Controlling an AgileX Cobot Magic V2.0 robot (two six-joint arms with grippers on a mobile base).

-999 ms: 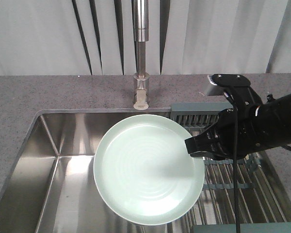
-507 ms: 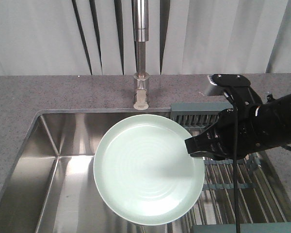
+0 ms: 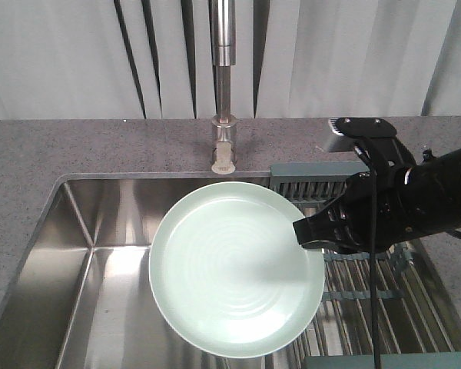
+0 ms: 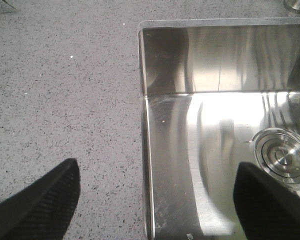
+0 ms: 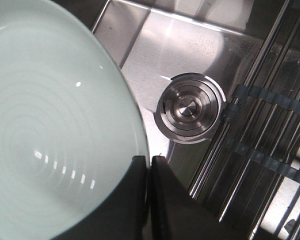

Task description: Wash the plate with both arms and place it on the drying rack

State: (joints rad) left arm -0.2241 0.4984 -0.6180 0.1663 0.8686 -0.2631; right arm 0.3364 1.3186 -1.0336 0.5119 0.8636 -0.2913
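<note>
Right jaws tight on plate point(image 5: 50, 110) rim

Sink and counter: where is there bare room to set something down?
The grey counter left of the faucet is bare, as is the sink floor left of the plate. The right side is crowded: the right arm, jaws shut on the plate's rim, hangs over the drying rack.
</note>
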